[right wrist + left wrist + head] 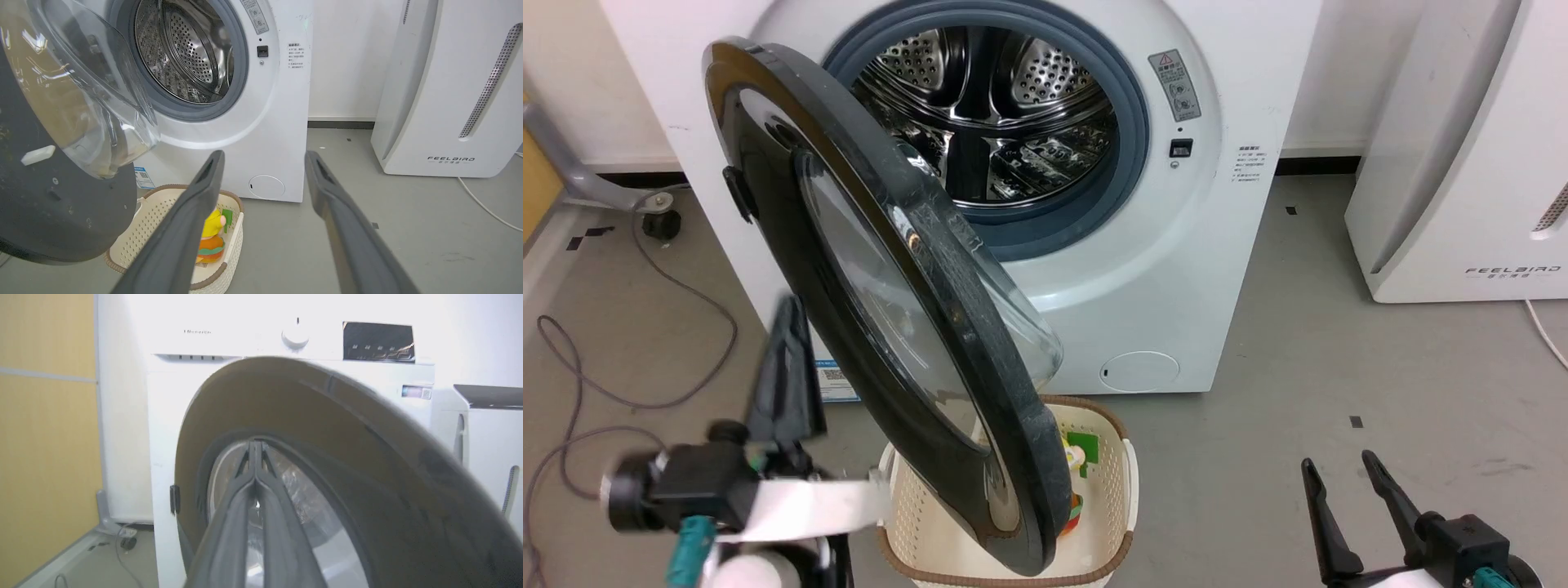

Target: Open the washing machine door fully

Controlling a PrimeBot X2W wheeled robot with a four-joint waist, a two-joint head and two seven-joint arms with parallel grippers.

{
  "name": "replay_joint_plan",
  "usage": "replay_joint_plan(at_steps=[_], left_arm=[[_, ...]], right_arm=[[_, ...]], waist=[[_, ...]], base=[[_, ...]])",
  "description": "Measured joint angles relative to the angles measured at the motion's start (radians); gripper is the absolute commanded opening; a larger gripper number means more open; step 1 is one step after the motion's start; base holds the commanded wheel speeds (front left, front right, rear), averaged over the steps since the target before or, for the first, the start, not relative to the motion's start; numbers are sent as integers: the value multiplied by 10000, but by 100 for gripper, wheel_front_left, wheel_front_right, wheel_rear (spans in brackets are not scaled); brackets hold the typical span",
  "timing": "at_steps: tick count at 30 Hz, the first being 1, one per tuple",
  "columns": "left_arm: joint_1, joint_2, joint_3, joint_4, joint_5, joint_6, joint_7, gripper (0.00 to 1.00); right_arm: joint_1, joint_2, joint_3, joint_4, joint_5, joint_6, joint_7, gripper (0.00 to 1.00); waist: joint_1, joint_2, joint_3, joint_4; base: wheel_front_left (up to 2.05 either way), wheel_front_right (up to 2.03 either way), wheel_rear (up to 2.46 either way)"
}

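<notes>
Washing machine door (968, 335) hangs half open, sticking out from the washing machine (1192, 269) over a basket (1131, 478). Left tool (788, 318) is squeezed together beside the door's outer face. Right tool (1338, 460) is spread wide, well apart from the door.

Grey floor (1339, 343) under washing machine (1241, 286), basket (1125, 498)

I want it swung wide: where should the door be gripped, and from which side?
Probably the black rim at the door's free edge above the basket, farthest from the hinge. Come from the right, the inner side, with the open right gripper: the rim is thin there, while the glass bowl bulges and looks slick.
</notes>
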Motion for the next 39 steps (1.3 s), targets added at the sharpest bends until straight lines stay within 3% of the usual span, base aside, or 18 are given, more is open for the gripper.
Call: replay_joint_plan(at_steps=[8,14,21,22,26,32,39], left_arm=[[-1174,4,-711,-3275,497,-169,-8,0],[-1489,-12,-2345,-3952,439,-594,-13,0],[-694,-12,-4470,-3114,-59,-995,36,0],[-422,-13,-5047,-2773,-265,-1078,221,0],[-23,-17,-5871,-1977,-596,-1183,930,0],[461,63,-6205,-550,-719,-1133,2148,0],[425,90,-5981,1012,-719,-685,2056,0]], right_arm=[[0,2,-58,12,33,0,10,100],[-3,2,-40,84,42,0,12,100],[-3,4,-36,134,138,0,12,100],[-3,4,-44,150,180,0,12,100],[-2,4,-29,192,213,0,15,100],[-3,4,10,280,284,0,15,100],[-15,4,79,410,314,0,15,100]], waist=[[0,0,36,39],[0,0,19,-9],[0,0,-43,-97],[0,0,-32,-89],[0,0,14,-79],[0,0,57,-89],[0,0,73,-168]], base=[[0,0,0],[0,0,0],[0,0,0],[0,0,0],[0,0,0],[0,0,0],[0,0,0]])
